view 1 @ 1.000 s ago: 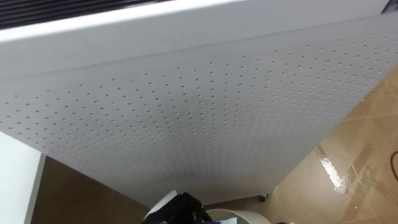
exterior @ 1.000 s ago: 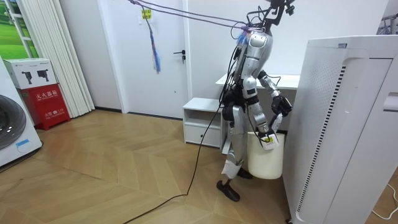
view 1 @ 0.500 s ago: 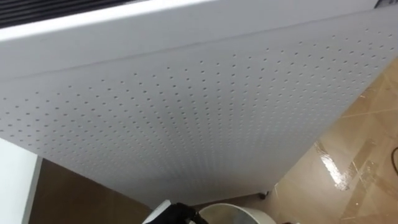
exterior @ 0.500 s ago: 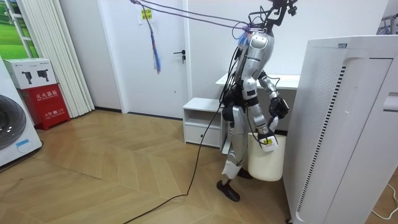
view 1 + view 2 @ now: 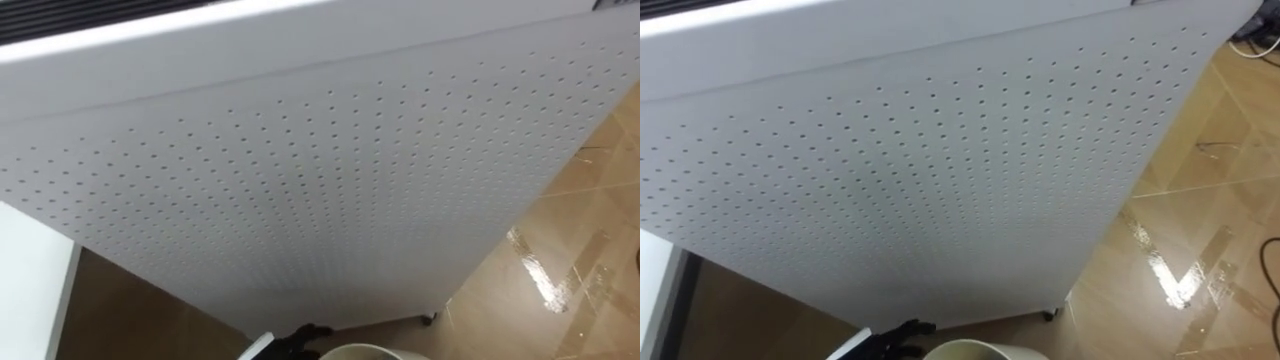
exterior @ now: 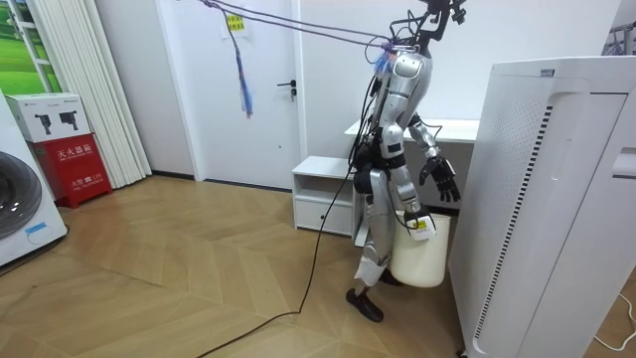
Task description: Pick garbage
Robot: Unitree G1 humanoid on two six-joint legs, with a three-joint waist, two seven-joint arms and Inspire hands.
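Gripping white bin's rim, right hand (image 6: 409,213)

Facing a tall perforated unit (image 5: 320,170), with a bin (image 6: 419,257) held off the floor (image 5: 560,260) in the right hand.
Bin between the legs and the unit, which is at the room view's right; in the eye views, bin rim just below the unit's lower edge, with the left hand (image 5: 305,338) just left of the rim. Beyond the robot, a desk (image 6: 457,127) with a low cabinet (image 6: 323,194) at its left. Further left in the room view, a door (image 6: 263,89), then a box (image 6: 75,164) with a smaller box (image 6: 52,114) on top, then a washing machine (image 6: 20,209) at the edge.
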